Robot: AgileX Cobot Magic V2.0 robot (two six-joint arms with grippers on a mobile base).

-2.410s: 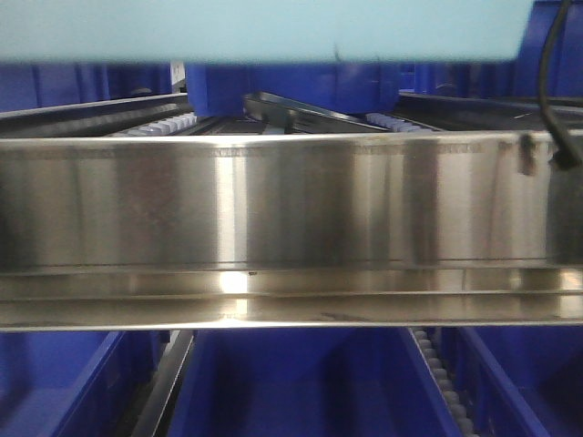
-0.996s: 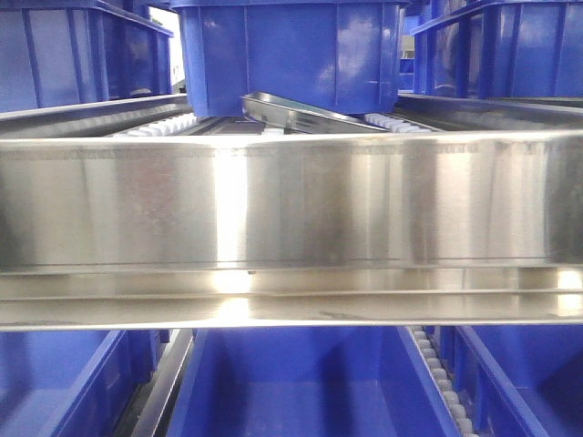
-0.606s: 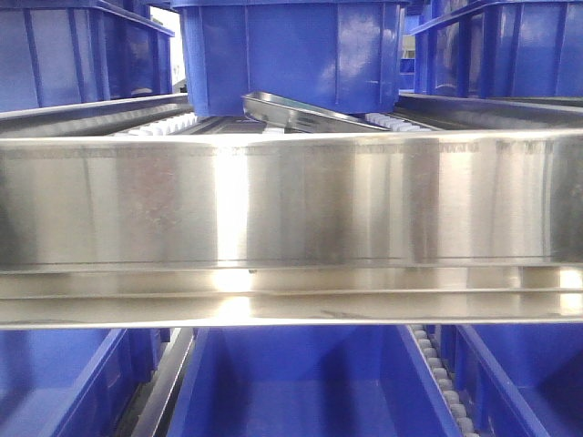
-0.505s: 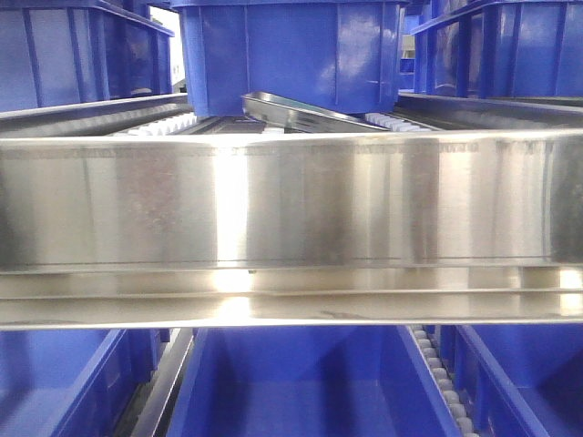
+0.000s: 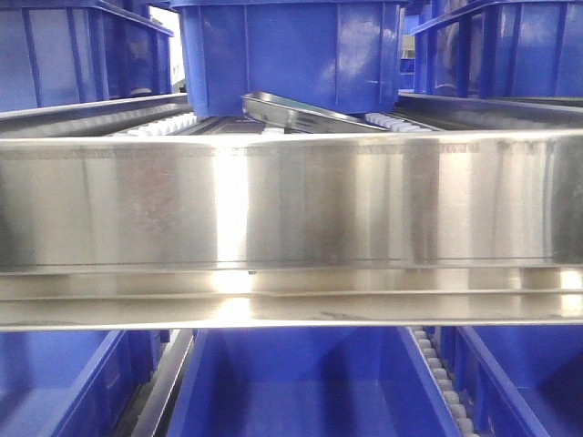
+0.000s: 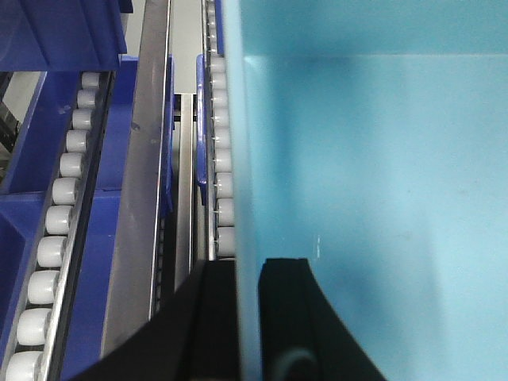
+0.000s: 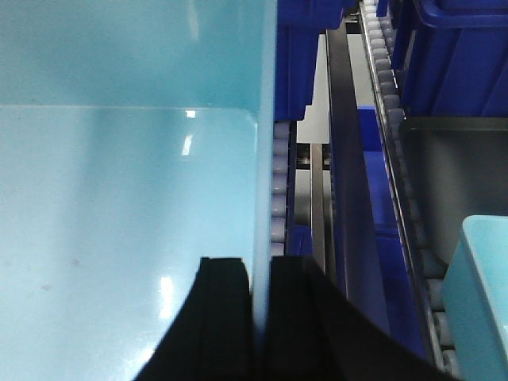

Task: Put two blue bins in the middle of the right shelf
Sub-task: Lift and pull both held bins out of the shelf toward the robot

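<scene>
Pale blue bin [image 6: 373,159]: located over the roller track [image 6: 225,186] of the right shelf middle [image 5: 291,200]; out of sight in the front view. Cannot tell whether resting on the rollers or just above them.

Gripped at both side walls. Left hand [image 6: 248,317] clenched astride the left wall, one finger inside, one outside. Right hand [image 7: 260,317] clenched likewise on the right wall.

Handling, as judged: rigid plastic, empty, probably light; smooth walls, so liable to slide in a pinch grip. Take hold at the top edge of opposite walls and carry level.

Second pale blue bin [image 7: 480,294]: lower right of the right wrist view, on the neighbouring lane. Dark blue bins [image 5: 291,55] further back on the tier.
</scene>
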